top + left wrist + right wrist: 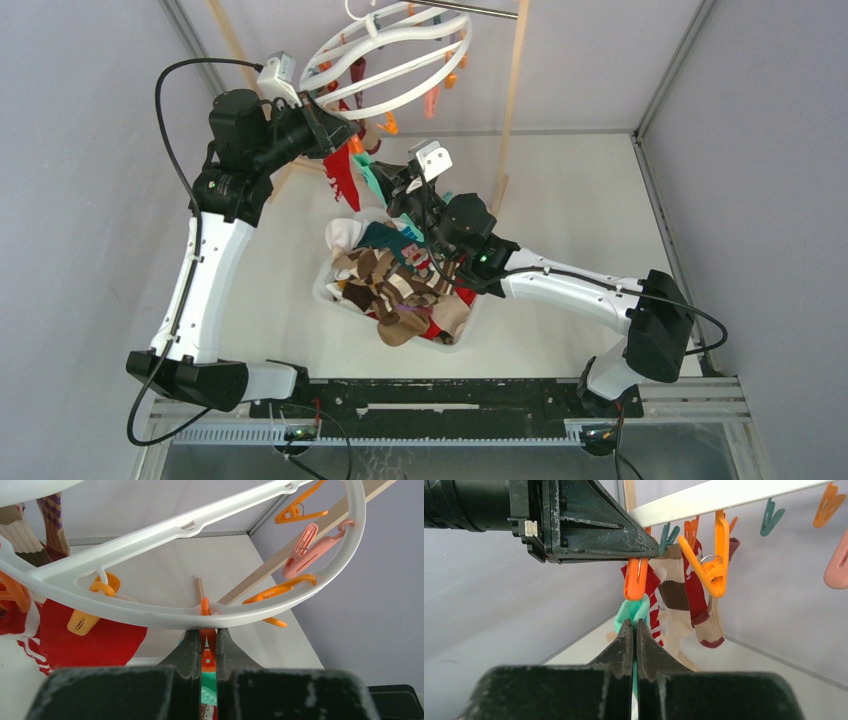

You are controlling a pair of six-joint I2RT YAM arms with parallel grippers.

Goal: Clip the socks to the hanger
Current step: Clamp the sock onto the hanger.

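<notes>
The white ring hanger hangs at the back, with orange, teal and pink pegs; it also shows in the left wrist view and the right wrist view. My left gripper is shut on an orange peg under the ring. My right gripper is shut on a mint-teal sock, its top edge at that peg's tip. A red sock and striped brown and tan socks hang clipped. Several more socks lie piled in the tub.
The translucent tub sits mid-table below the hanger. Pale wooden poles of the frame stand at the back. Grey walls close in left, right and behind. A free orange peg hangs beside the held one.
</notes>
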